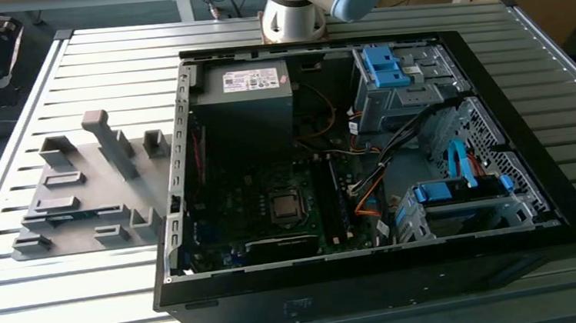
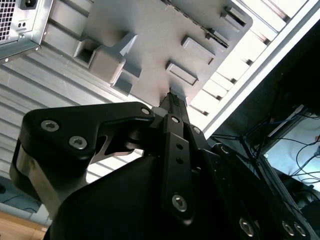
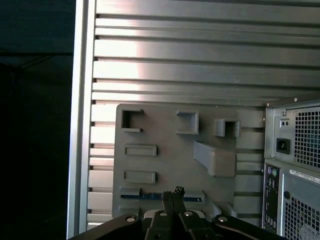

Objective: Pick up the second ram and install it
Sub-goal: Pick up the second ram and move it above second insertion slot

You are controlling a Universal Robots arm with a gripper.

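The second ram (image 1: 74, 217) lies on edge in a slot of the grey fixture plate (image 1: 85, 197), at the exterior view's left beside the open computer case (image 1: 371, 163). In the first wrist view it is a thin dark strip with blue-green glints (image 3: 145, 196). My gripper (image 3: 172, 194) hangs well above the plate, its two black fingers pressed together with nothing between them. The tips line up over the ram's slot in that picture. In the second wrist view the shut fingers (image 2: 172, 100) point down at the fixture plate (image 2: 150, 35).
Grey upright blocks (image 1: 111, 144) stand on the plate, the tallest near its middle. The case holds a power supply (image 1: 246, 84), a motherboard (image 1: 282, 208), blue drive cages (image 1: 456, 194) and loose cables. The slatted metal table (image 1: 73, 302) ends just beyond the plate.
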